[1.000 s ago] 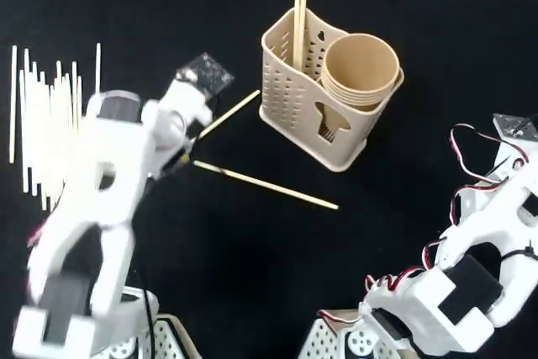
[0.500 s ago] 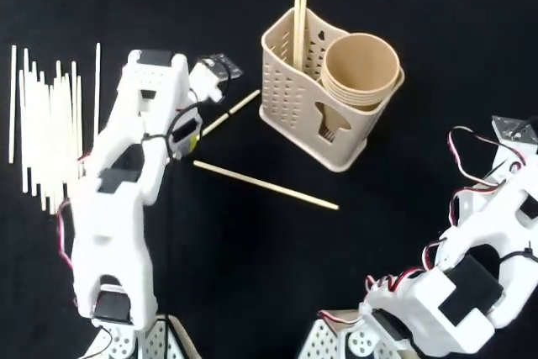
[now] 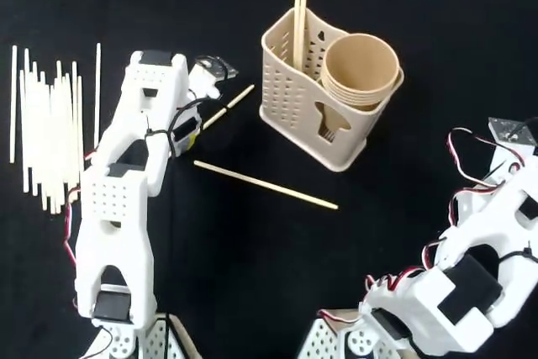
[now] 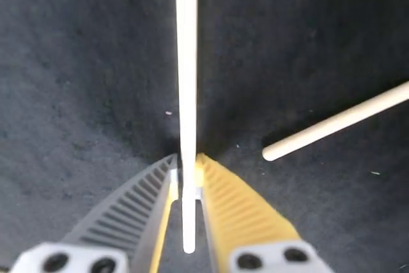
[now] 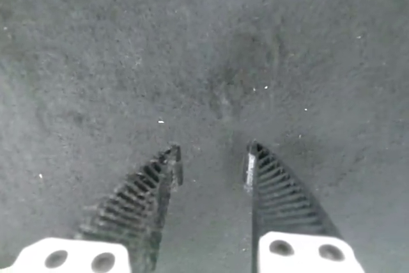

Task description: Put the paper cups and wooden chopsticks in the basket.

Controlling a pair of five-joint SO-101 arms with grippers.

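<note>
Had a round wooden chopstick pinched between the ribbed wedge fingers of the left gripper, with the right gripper gaping empty over fuzzy black cloth.

Paper cups and chopsticks in basket

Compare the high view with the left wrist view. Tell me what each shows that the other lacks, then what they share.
Extra in the high view: the beige perforated plastic basket holding a stack of tan paper cups and two upright wooden chopsticks, plus a row of loose wooden chopsticks beside the left arm.
Extra in the left wrist view: how the left gripper closes its grey and yellow fingers on the held wooden chopstick.
Shared: that held chopstick, a second chopstick lying nearby, and the black table.
</note>
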